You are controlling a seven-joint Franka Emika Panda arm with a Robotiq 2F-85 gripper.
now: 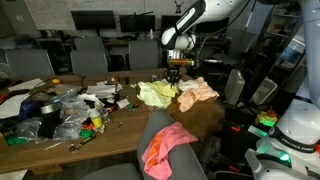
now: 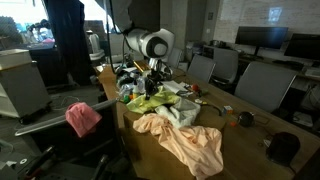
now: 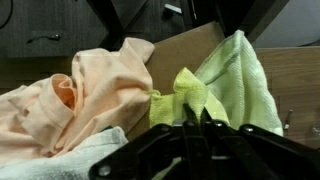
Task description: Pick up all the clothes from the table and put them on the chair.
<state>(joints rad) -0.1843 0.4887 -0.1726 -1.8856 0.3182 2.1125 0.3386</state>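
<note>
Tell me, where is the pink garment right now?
In both exterior views the pink garment lies draped on the grey chair, right beside the wooden table.

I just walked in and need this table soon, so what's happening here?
The robot arm is clearing clothes off the table onto the chair. Its gripper is shut on a bunch of the yellow-green garment, which lies on the table beside the peach garment. The pink garment is draped on the chair.

An office: black monitors [image 1: 93, 18] on dark desks [image 1: 60, 38], with grey office chairs [image 1: 90, 52].
</note>
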